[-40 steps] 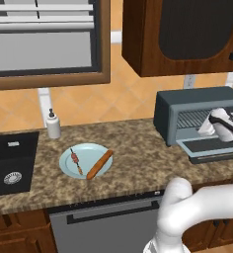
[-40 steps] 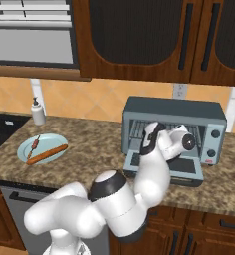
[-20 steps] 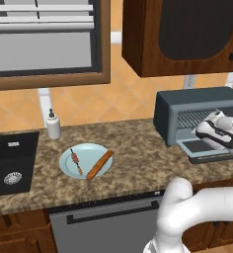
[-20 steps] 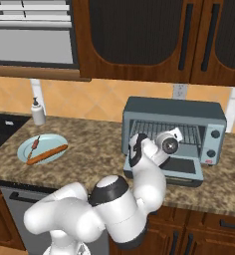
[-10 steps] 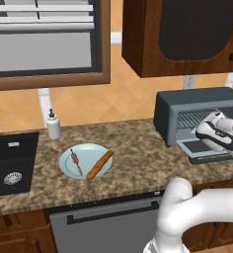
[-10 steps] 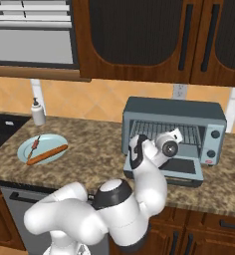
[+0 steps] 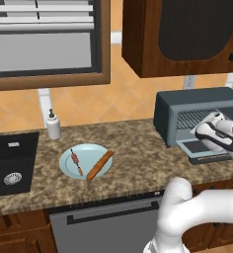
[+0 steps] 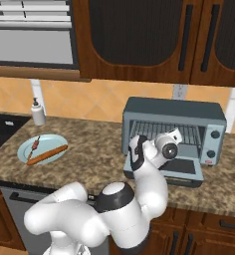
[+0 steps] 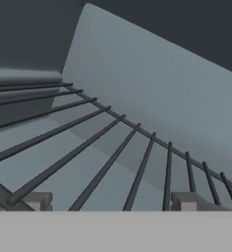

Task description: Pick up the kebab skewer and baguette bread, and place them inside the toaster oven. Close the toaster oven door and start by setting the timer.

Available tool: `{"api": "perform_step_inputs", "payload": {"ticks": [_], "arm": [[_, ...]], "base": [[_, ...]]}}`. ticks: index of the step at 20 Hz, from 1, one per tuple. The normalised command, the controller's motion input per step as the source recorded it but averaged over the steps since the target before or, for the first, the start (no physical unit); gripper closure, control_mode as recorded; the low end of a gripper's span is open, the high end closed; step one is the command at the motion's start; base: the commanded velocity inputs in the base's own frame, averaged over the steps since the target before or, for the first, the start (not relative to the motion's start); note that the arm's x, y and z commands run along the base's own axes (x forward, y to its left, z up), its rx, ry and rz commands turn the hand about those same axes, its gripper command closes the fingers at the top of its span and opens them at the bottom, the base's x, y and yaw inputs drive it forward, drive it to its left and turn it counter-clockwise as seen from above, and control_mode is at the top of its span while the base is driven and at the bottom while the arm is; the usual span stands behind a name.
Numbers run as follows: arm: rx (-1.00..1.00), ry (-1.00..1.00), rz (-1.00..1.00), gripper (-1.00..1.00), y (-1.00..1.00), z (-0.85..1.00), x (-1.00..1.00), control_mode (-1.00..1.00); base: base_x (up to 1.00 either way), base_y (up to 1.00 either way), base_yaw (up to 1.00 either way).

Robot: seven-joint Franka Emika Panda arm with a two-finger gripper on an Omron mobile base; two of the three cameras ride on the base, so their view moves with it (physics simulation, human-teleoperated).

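Blue-grey toaster oven [image 8: 174,130] at the right of the speckled stone surface [image 8: 94,149], its door [image 8: 181,171] folded down flat and the wire rack [image 9: 113,152] bare inside. Skewer [image 7: 76,161] and baguette [image 7: 99,164] lie side by side on a pale blue plate [image 7: 69,169] well to the left, near the soap bottle [image 7: 53,125] and the sink [image 7: 10,163]. End effector [image 9: 110,201] at the oven mouth, fingers [image 9: 37,201] spread wide and pinching nothing.

I count one round pale-blue plate [image 7: 84,163], one thin meat skewer [image 7: 76,161], one orange-brown baguette [image 7: 99,164], one blue-grey toaster oven [image 8: 173,128], one white soap bottle [image 7: 53,125].
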Motion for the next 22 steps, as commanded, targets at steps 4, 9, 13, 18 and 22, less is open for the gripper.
{"api": "perform_step_inputs", "payload": {"ticks": [4, 9, 13, 18, 22], "arm": [[0.25, 0.0, 0.0, 1.0, -0.04, -0.32, 0.07, -1.0], [0.24, 0.1, 0.0, 1.0, -0.13, -0.19, -0.18, -1.0], [0.23, 0.14, 0.0, 1.0, -0.18, -0.22, -0.54, -1.0], [0.23, 0.12, 0.0, 1.0, -0.23, -0.19, -0.86, -1.0], [0.24, 0.1, 0.0, 1.0, -0.33, -0.09, -1.0, -1.0]], "base": [[0.0, 0.0, 0.0], [0.0, 0.0, 0.0], [0.0, 0.0, 0.0], [0.0, 0.0, 0.0], [0.0, 0.0, 0.0]]}}
